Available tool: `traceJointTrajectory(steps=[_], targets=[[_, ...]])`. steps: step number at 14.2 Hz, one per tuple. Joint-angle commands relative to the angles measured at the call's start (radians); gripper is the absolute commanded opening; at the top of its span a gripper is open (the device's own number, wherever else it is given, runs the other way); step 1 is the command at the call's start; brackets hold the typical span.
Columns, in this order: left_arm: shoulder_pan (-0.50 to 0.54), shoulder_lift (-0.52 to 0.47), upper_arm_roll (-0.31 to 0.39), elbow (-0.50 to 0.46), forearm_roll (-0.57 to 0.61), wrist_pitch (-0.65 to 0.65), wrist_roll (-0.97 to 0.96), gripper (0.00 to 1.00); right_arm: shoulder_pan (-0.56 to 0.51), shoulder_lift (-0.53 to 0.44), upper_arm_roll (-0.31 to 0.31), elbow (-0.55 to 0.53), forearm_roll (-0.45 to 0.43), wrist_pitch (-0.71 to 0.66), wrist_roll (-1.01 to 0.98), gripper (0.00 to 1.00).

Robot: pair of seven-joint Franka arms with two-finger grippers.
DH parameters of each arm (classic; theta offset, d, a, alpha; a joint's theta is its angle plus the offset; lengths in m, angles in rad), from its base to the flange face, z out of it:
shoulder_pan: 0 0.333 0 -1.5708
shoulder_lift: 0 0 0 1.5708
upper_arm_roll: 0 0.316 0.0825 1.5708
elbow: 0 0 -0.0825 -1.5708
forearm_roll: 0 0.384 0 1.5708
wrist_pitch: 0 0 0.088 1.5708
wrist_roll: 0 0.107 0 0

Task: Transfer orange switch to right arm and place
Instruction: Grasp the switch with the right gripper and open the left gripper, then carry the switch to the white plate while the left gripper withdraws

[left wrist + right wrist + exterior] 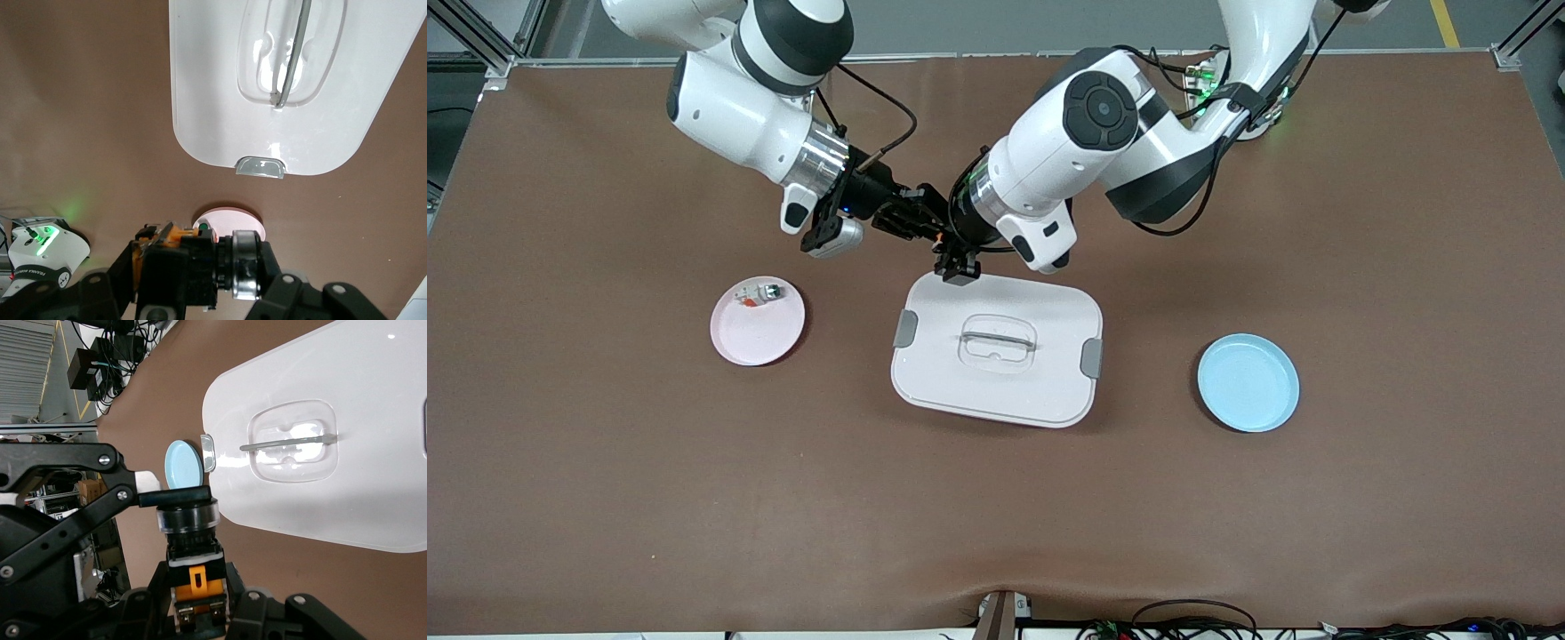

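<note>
Orange switch (940, 238) mid-handover, up in air w/ both grippers on it
Switch hangs over bare bench just off the white lid's (996, 348) edge toward the robots' side, about mid-bench. Left gripper (957, 264) holds it lengthwise, a finger on each end; right gripper (911, 220) is clamped on its black-and-orange body, fingers (153, 597) either side. Pink plate (758, 321) w/ small white-and-clear part (758, 294) sits toward right arm's end; blue plate (1248, 382) toward left arm's end, both well apart from lid
</note>
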Motion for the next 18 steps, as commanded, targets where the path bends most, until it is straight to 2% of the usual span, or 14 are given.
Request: traceJointTrajectory(steps=[1, 2, 3, 7, 9, 10, 11, 13, 15, 18], targets=[[-0.008, 0.013, 0.003, 0.024, -0.009, 0.001, -0.003, 0.08, 0.017, 0.022, -0.007, 0.027, 0.026, 0.003, 0.013, 0.00], [-0.008, 0.013, 0.005, 0.024, -0.009, 0.001, -0.003, 0.48, 0.017, 0.022, -0.007, 0.027, 0.026, 0.003, 0.013, 0.00], [-0.010, 0.011, 0.017, 0.024, -0.007, 0.001, -0.003, 0.99, 0.017, 0.024, -0.007, 0.027, 0.026, 0.001, 0.012, 0.00], [0.002, -0.004, 0.031, 0.024, 0.017, -0.014, 0.007, 1.00, 0.031, 0.059, -0.008, 0.082, 0.014, -0.006, -0.004, 0.00], [0.004, -0.024, 0.049, 0.024, 0.074, -0.031, 0.016, 1.00, 0.031, 0.079, -0.008, 0.102, -0.003, -0.009, -0.007, 0.00], [0.009, -0.032, 0.049, 0.024, 0.115, -0.048, 0.040, 1.00, 0.031, 0.081, -0.010, 0.108, -0.061, -0.011, -0.031, 0.00], [0.018, -0.035, 0.048, 0.024, 0.143, -0.071, 0.081, 1.00, 0.023, 0.090, -0.010, 0.112, -0.171, -0.012, -0.086, 0.00], [0.061, -0.056, 0.049, 0.022, 0.154, -0.117, 0.198, 1.00, 0.012, 0.102, -0.011, 0.116, -0.320, -0.028, -0.126, 0.00], [0.104, -0.066, 0.048, 0.022, 0.157, -0.149, 0.302, 1.00, 0.003, 0.102, -0.018, 0.117, -0.400, -0.060, -0.163, 0.00], [0.177, -0.095, 0.049, 0.018, 0.178, -0.226, 0.498, 1.00, -0.043, 0.101, -0.018, 0.117, -0.523, -0.141, -0.324, 0.00]])
